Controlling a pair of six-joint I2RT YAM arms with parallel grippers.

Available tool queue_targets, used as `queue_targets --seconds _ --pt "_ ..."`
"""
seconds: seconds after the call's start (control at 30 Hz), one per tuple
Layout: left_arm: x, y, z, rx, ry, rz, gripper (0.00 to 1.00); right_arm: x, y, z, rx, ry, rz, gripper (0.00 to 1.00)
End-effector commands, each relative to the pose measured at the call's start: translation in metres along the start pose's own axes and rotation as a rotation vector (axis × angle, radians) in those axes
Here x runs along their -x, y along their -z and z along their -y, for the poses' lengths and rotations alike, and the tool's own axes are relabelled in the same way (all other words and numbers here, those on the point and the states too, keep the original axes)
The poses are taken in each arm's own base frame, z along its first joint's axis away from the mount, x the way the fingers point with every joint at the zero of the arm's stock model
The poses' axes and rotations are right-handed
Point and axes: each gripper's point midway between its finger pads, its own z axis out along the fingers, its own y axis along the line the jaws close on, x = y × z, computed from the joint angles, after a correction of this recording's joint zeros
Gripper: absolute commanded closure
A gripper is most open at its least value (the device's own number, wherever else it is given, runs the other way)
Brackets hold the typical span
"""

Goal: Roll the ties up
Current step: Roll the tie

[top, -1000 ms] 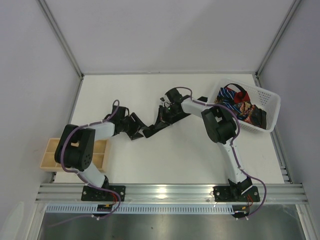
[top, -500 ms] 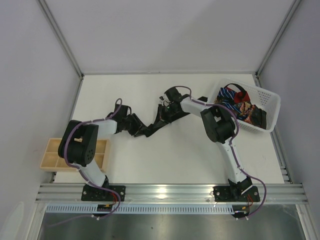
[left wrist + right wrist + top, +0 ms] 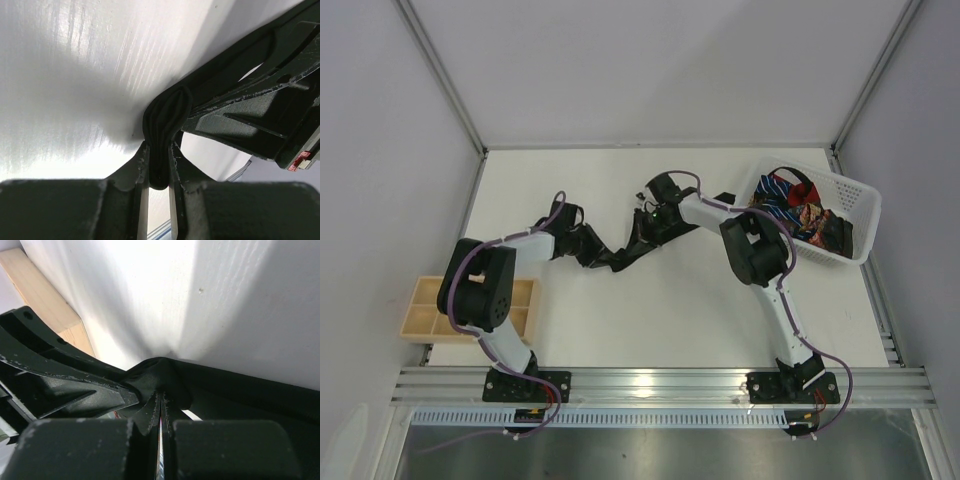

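Observation:
The plain black tie (image 3: 620, 256) lies on the white table between my two grippers. My left gripper (image 3: 594, 250) is shut on a folded, layered bundle of the tie (image 3: 161, 125), which stands between its fingers (image 3: 142, 165). My right gripper (image 3: 641, 236) is shut on a thin pinch of the same black fabric (image 3: 155, 377). The two grippers are close together, nearly touching. The right gripper's body (image 3: 250, 125) fills the right of the left wrist view. Other ties, blue-white striped (image 3: 776, 188), red (image 3: 800, 192) and brown patterned (image 3: 817, 216), lie heaped in the basket.
A white lattice basket (image 3: 860, 203) stands at the back right of the table. A wooden compartment tray (image 3: 420, 310) sits at the left edge and also shows in the right wrist view (image 3: 35, 285). Purple cables run along both arms.
My left gripper has moved a little toward the back and right, closer to the right gripper, with the tie in it. The right arm has barely moved.

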Motion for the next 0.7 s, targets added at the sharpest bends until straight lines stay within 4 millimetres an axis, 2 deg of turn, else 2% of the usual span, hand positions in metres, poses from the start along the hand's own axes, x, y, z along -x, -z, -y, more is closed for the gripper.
queue_targets --seconds 0.0,0.27,0.5,0.67 --pt "-0.003 0.013 0.019 -0.03 -0.051 -0.035 0.9 -0.009 -0.007 0.006 -0.055 0.039 -0.011 1.0" --pt "-0.002 0.028 0.033 -0.011 -0.102 -0.058 0.84 -0.028 -0.011 -0.019 -0.02 0.046 -0.027 1.0" --pt "-0.001 0.032 0.05 -0.022 -0.124 -0.053 0.82 -0.031 -0.011 -0.04 0.025 0.041 -0.018 1.0" --pt "-0.008 0.026 0.066 -0.028 -0.147 -0.077 0.82 -0.031 -0.011 -0.046 0.045 0.034 -0.017 1.0"
